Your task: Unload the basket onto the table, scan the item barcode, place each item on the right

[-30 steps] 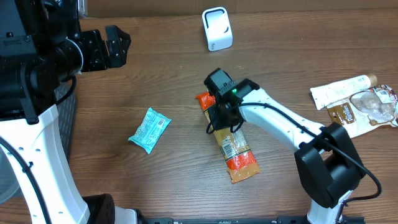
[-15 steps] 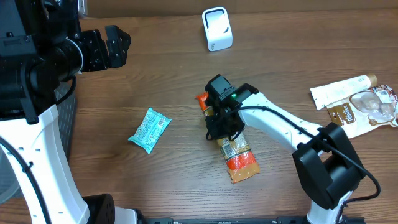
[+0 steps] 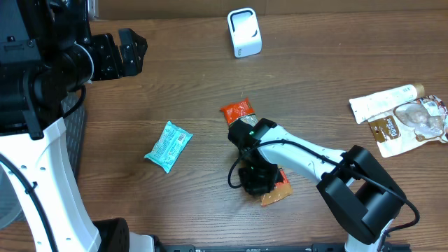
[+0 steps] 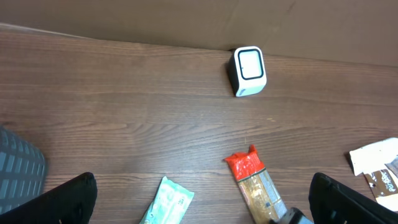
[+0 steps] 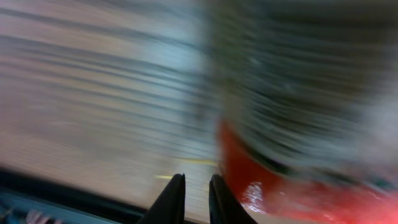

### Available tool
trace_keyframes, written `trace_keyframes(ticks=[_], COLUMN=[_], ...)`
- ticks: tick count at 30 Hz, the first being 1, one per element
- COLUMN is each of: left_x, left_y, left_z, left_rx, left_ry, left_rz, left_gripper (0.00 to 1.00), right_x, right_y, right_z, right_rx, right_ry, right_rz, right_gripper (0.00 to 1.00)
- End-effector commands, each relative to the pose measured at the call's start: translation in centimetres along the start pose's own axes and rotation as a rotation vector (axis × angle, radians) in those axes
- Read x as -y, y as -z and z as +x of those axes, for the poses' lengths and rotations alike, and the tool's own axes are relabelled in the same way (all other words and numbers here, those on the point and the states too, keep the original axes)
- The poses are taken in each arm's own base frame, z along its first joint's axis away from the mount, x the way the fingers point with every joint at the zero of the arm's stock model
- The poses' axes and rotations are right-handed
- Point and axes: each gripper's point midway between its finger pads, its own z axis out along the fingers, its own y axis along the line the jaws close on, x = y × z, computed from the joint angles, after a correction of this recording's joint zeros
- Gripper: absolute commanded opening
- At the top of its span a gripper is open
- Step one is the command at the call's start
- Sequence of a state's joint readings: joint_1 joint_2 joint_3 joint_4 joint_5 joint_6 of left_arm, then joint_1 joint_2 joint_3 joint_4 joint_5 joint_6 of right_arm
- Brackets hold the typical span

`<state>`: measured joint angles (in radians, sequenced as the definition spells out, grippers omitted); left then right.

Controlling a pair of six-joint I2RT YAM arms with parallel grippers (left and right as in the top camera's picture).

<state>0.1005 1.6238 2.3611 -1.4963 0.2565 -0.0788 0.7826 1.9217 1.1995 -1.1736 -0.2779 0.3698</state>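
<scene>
The white barcode scanner (image 3: 244,32) (image 4: 248,70) stands at the table's far side. An orange and clear snack packet (image 3: 238,111) (image 4: 256,180) lies mid-table. My right gripper (image 3: 255,180) hangs low over the packet's near end. The right wrist view is blurred by motion: its fingers (image 5: 196,180) stand almost together, with nothing between them, just left of the packet's red end (image 5: 292,186). My left gripper (image 3: 129,52) (image 4: 202,186) is raised at the far left, wide open and empty.
A teal packet (image 3: 168,145) (image 4: 166,202) lies left of the snack packet. A pile of other packets (image 3: 399,115) sits at the right edge. A grey basket (image 4: 18,171) stands at the left.
My right gripper slid from the packet's far orange end down toward its near end, uncovering the far end. The left arm has stayed still.
</scene>
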Motion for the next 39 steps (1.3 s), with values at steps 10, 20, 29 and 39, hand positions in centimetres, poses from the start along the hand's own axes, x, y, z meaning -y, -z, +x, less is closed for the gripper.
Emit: trace_keyframes(ticks=[10,20,29,39], left_x=[-0.5,-0.5,-0.5,-0.5], left_y=[-0.1,-0.1,-0.1,-0.1], left_z=[-0.3,-0.3,-0.3,-0.3], left_rx=[0.007,0.007,0.007,0.007], left_ry=[0.002,0.002,0.002,0.002], left_rz=[-0.012,-0.012,-0.012,-0.012], left_gripper=[1.0,1.0,1.0,1.0], right_x=[13.6,16.2,7.2,2.0], right_y=[4.3,9.6,13.6,12.1], right_z=[-7.0,-16.9,-16.9,-18.5], right_rx=[0.316,0.705,0.591,0.661], right_ry=[-0.332,-0.465,-0.324,-0.404], right_rz=[0.294,-0.028,-0.603,-0.545], right_gripper=[0.11,0.37,0.49,0.61])
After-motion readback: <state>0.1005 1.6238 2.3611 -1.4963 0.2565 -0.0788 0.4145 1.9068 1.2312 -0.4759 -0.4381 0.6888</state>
